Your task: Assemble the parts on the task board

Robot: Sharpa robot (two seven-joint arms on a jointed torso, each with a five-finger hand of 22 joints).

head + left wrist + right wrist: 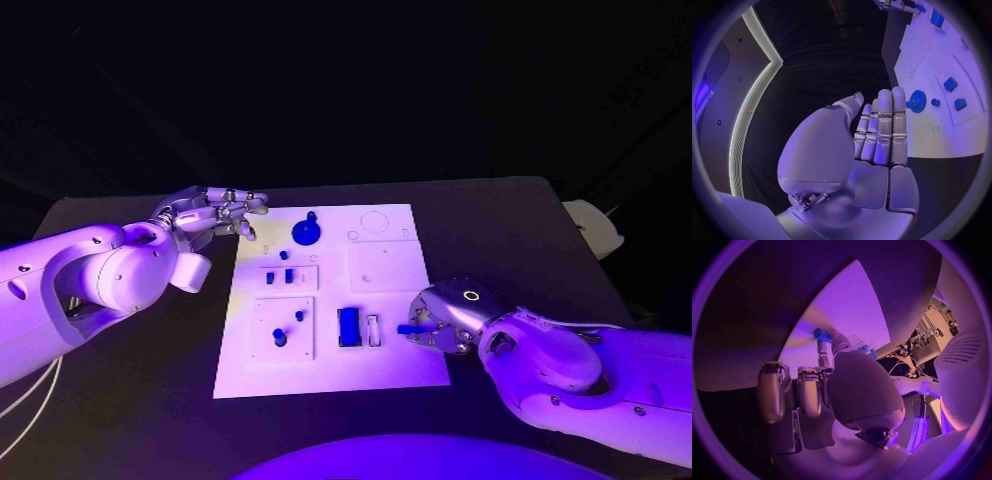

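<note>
Fingers of the right hand (pixel 444 322) pinch a small blue part (pixel 411 328) right at the task board (pixel 389 270)'s right edge, low on the board, just beside the slim pale slot and the upright dark-blue block (pixel 348 327). In the right wrist view that same blue piece (pixel 821 334) sits at the tip of an extended finger while the other fingers curl in beside the palm.

Left hand (pixel 214 215) hovers off the board's far left corner, over bare tabletop (pixel 505 215), fingers apart and holding nothing; in the left wrist view the fingers (pixel 884 125) stand straight and side by side, empty.

On the board: a round blue gear (pixel 306 233) near the far edge, two small blue pieces (pixel 278 276) in the middle left panel, two more blue pegs (pixel 287 328) in the near left panel. The upper right panels lie bare, and open black tabletop runs wide on both sides of the board but only in a thin strip beyond its far edge, with the left arm (pixel 87 280) crowding the near left side.
</note>
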